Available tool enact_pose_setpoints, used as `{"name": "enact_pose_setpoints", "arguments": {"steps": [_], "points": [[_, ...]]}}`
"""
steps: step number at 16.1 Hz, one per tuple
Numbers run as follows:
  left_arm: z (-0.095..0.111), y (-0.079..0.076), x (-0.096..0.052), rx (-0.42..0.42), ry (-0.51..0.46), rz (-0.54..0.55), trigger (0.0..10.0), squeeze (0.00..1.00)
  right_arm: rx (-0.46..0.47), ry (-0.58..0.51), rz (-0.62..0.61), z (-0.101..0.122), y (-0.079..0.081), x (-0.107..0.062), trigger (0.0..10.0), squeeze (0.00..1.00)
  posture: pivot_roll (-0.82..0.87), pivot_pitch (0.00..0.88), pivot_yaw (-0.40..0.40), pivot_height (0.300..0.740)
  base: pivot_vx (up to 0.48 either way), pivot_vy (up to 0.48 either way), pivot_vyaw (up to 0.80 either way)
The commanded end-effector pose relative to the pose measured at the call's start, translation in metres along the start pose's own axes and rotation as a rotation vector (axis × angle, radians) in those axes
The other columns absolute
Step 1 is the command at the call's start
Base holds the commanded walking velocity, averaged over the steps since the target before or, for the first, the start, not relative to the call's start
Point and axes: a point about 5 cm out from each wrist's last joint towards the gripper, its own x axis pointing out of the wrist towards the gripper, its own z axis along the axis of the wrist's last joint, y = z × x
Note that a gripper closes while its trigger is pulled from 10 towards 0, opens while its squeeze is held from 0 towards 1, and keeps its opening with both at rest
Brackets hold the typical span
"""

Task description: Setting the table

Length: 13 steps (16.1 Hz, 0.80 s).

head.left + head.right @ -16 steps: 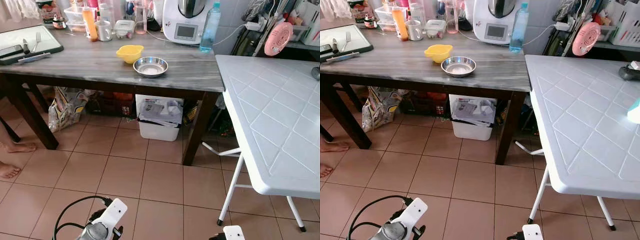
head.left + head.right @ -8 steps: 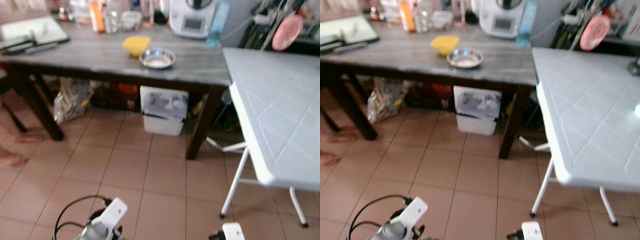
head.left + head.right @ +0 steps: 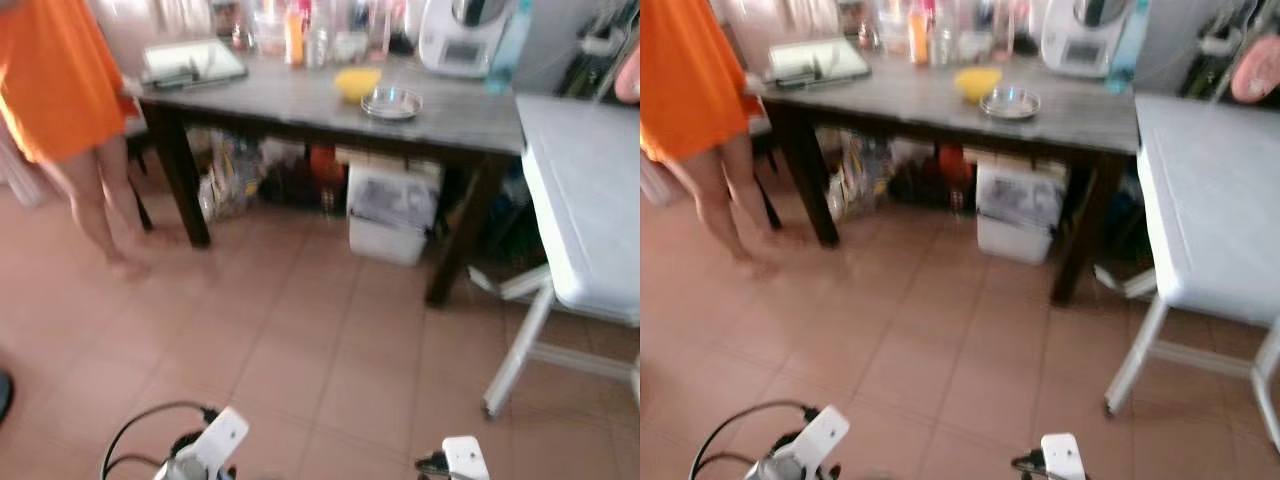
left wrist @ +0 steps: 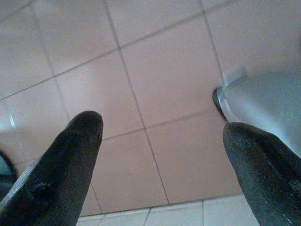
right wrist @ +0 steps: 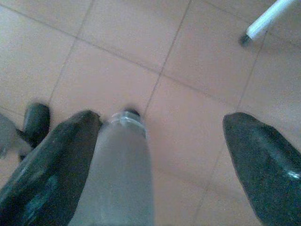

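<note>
Whole view swung left and pulled back against the pictures of a second ago: camera shift, not a shift of things. Dark worktop [image 3: 300, 100] now farther off and more central, white worktop [image 3: 590, 190] cut by the right edge, far more tiled floor [image 3: 300, 330] in the near field. Newly in sight at far left: a person [image 3: 70, 110] in orange, standing by the dark worktop's left end, bare feet on the floor. Everything blurred, so probably mid-walk or mid-turn. Judged for the task: no setting under way yet, nothing carried, more ground to cover before any dish can be reached; person near the route, worth keeping clear of.

Task's things on the dark worktop, right of its middle: steel bowl [image 3: 391, 102], shallow, shiny, upright, and yellow bowl [image 3: 357, 82] just beside it on its far left side, touching or nearly so, too blurred to say which. Tray [image 3: 193, 62] with cutlery at the far left end. Bottles and a white appliance [image 3: 458, 38] along the far edge. Nothing made out on the white worktop's visible part.

Left tool [image 4: 162, 136] hanging low over the floor, fingers wide apart, nothing between. Right tool [image 5: 162, 127] likewise low, fingers spread, empty, the robot's own leg behind the gap.
</note>
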Motion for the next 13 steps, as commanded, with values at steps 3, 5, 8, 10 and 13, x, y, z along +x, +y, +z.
{"name": "enact_pose_setpoints", "arguments": {"steps": [3, 5, 8, 10, 13], "points": [[0.0079, 0.0061, 0.0002, 0.005, -0.035, 0.002, 10.0, 0.0, -0.01, 0.015, -0.001, -0.0034, 0.0007, -0.0007, 10.0, 0.0, 0.09, 0.065, -0.025, 0.74, 0.0, 0.0, 0.0], [0.007, 0.0061, 0.0001, -0.006, -0.033, -0.004, 10.0, 0.0, -0.011, 0.015, 0.0, -0.0035, 0.0017, -0.0006, 10.0, 0.0, 0.09, 0.065, -0.026, 0.74, 0.0, 0.0, 0.0], [0.006, 0.0032, 0.0, -0.004, -0.033, -0.025, 10.0, 0.0, -0.019, 0.017, 0.006, -0.0042, 0.0038, -0.0007, 10.0, 0.0, 0.09, 0.065, -0.026, 0.74, 0.0, 0.0, 0.0], [0.0056, 0.0021, -0.0001, -0.001, -0.04, -0.025, 10.0, 0.0, -0.026, 0.018, 0.01, -0.0048, 0.0047, -0.0009, 10.0, 0.0, 0.1, 0.068, -0.027, 0.74, 0.0, 0.0, 0.0], [0.0047, 0.0001, -0.0003, 0.023, -0.044, -0.036, 10.0, 0.0, -0.035, 0.02, 0.016, -0.0063, 0.0054, -0.0014, 10.0, 0.0, 0.1, 0.072, -0.031, 0.74, 0.089, 0.0, 0.0]]}}
